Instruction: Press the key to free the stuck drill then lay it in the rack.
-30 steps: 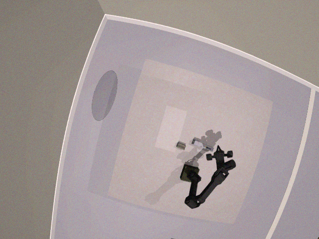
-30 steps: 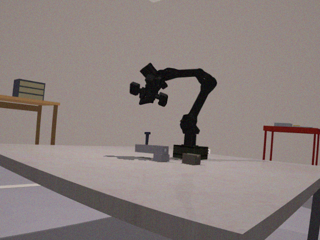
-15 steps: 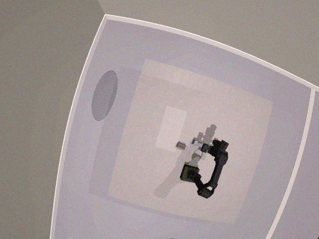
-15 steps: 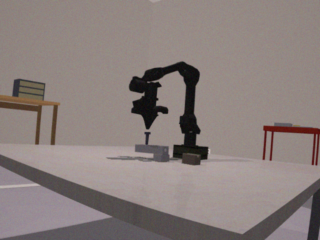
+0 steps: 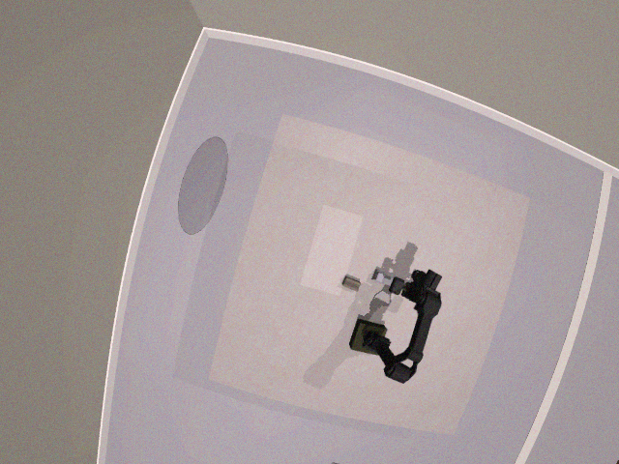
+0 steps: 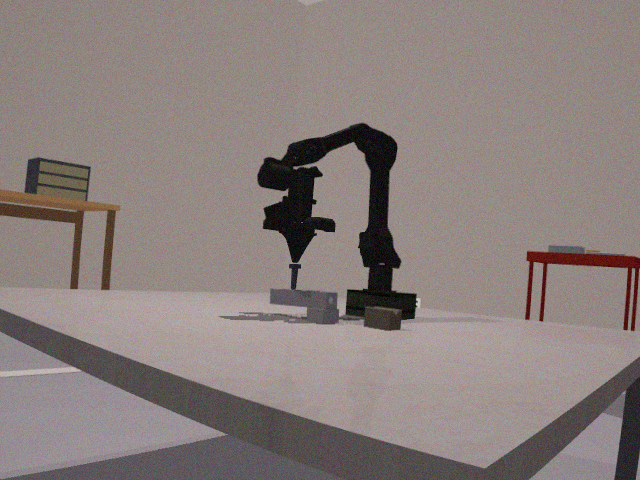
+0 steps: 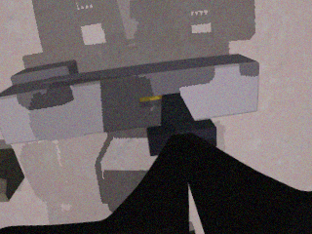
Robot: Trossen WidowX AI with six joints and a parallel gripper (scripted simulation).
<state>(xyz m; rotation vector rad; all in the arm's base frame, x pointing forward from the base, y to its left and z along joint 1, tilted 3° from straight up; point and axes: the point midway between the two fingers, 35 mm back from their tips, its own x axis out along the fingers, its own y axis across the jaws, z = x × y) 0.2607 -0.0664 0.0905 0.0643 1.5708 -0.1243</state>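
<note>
My gripper [image 6: 295, 259] [image 7: 181, 143] is shut and empty, pointing straight down. Its tips are just above the dark blue, T-shaped key [image 6: 294, 276] [image 7: 206, 137], with a sliver of gap in the exterior view. The key stands upright at the grey fixture [image 6: 305, 298] [image 7: 229, 93] [image 5: 380, 275]; the fingertips hide part of its cap in the wrist view. A thin yellow strip [image 7: 150, 98] shows on the fixture beside the key's stem. I cannot make out the drill apart from it. A small brown-grey block [image 5: 351, 282] [image 6: 382, 318], possibly the rack, sits near the fixture.
The arm's dark base [image 5: 359, 344] [image 6: 356, 304] stands close to the block and the fixture. A pale rectangular patch [image 5: 330, 249] lies on the table [image 5: 280, 324] beside the block. A wooden table [image 6: 98, 206] and a red table [image 6: 568, 261] stand in the background.
</note>
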